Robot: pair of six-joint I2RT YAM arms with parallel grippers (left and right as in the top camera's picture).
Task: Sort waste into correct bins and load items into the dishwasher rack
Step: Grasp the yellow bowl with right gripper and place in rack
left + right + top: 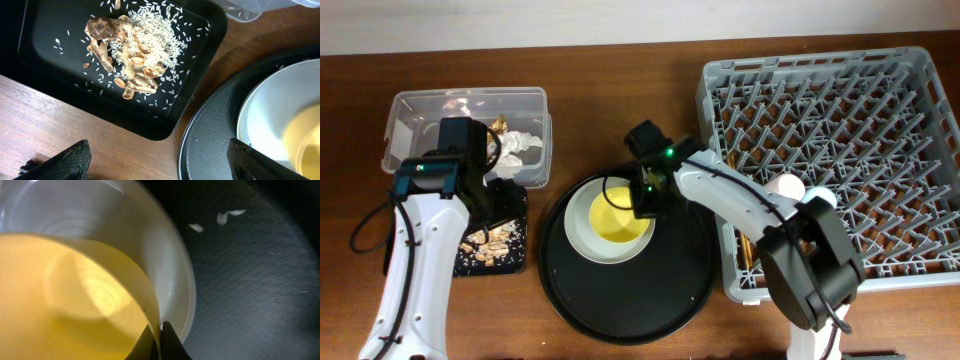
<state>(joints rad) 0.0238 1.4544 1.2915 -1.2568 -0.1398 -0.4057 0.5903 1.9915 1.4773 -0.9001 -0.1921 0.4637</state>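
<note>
The right gripper (pixel 161 336) clamps the yellow bowl (pixel 75 305) at its two-o'clock rim, while the left gripper (pixel 160 162) hangs, jaws apart, by the black tray (pixel 40 30).

Legible text: none | overhead: no lettering, label or number readable on the dishwasher rack (pixel 820 58), clear tub (pixel 395 130) or arm housings (pixel 420 235) | wrist views: black tray (pixel 40 35) unmarked; nothing readable.

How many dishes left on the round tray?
2: the plate towards the back left of the round tray, and the yellow bowl in it, rim pinched by the right gripper. The arm may hide more.
</note>
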